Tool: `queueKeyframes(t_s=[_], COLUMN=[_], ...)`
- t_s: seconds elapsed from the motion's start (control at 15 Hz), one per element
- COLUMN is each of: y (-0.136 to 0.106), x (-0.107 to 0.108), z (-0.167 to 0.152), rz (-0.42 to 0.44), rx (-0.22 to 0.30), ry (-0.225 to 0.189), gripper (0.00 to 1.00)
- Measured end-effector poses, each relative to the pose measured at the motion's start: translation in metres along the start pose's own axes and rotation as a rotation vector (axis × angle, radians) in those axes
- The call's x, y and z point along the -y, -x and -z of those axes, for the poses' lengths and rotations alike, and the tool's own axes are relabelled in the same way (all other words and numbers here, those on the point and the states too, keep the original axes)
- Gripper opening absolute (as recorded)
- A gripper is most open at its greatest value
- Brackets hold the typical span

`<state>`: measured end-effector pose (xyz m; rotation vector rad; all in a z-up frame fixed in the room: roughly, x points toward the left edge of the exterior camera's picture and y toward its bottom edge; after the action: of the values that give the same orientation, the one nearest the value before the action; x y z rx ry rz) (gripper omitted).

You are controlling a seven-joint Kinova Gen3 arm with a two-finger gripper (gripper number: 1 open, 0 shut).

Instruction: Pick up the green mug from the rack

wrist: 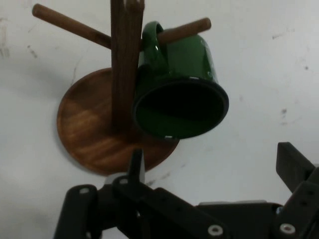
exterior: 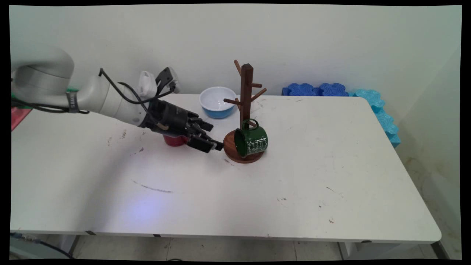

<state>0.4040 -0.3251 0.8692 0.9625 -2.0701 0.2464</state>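
Black end effector reaching low, released, beside green mug hung on wooden rack

- A wooden mug tree stands upright on a round base near the middle of the white table.
- A green mug with white lettering hangs by its handle from a low peg of the tree, tilted, low over the base.
- A white bowl with a blue outside sits just behind the tree, to its left.
- A red cup, mostly hidden, stands left of the tree's base.
- Blue foam blocks lie behind the tree to the right, along the table's far edge.
- Lighter blue foam blocks line the table's right edge.
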Motion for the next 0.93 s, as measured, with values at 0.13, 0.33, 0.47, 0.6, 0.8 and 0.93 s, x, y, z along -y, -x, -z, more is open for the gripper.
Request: queueKeyframes(t_s=[0.13,0.33,0.47,0.6,0.8,0.93], y=[0.003,0.007,0.009,0.011,0.013,0.013], x=[-0.001,-0.002,-0.003,-0.003,-0.006,-0.007], z=[-0.007,-0.018,-0.024,-0.029,-0.040,-0.045], rz=[0.052,0.117,0.155,0.182,0.230,0.254], rx=[-0.024,-0.052,-0.067,-0.077,-0.093,-0.101], ry=[0.004,0.009,0.014,0.019,0.031,0.037], gripper=[1.00,1.00,1.00,1.00,1.00,1.00])
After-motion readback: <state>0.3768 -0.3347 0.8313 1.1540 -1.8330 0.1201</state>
